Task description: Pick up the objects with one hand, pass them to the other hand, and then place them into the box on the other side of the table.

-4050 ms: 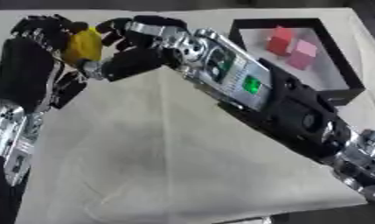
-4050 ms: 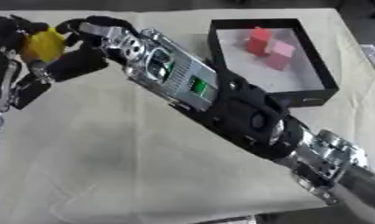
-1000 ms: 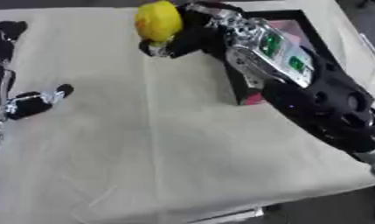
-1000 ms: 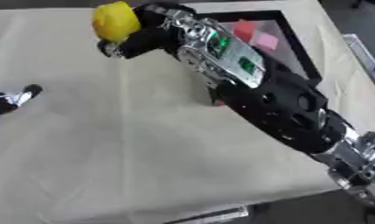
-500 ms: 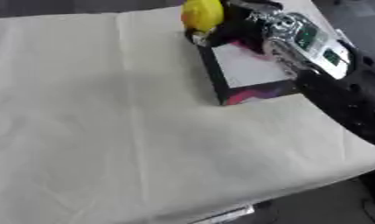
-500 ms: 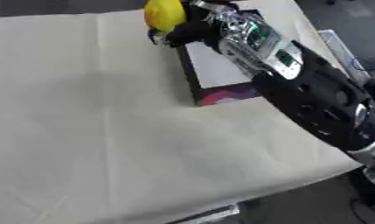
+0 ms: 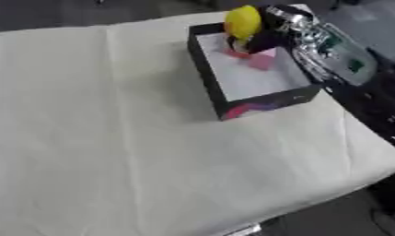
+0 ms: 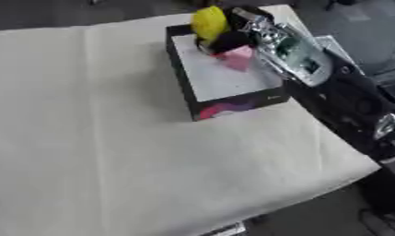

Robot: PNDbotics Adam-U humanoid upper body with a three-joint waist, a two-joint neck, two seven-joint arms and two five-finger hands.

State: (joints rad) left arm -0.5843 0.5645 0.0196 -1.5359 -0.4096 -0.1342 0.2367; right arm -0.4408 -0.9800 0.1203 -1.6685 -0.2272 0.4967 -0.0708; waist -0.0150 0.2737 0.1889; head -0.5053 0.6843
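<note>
Yellow object, pink blocks, black white-floored box, cream tablecloth.

Probably lab test bench: cloth-covered table, dark bare floor beyond.

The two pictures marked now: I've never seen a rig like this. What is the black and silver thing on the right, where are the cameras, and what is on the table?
Both pictures come from a stereo camera in a humanoid robot's head, looking down at its work. The black and silver shape is its right arm; the right hand has its fingers curled around a yellow rounded object, held over the far end of a black open box with a white floor. Pink blocks lie inside. The box stands on a table covered with cream cloth. The left hand is out of view.
</note>
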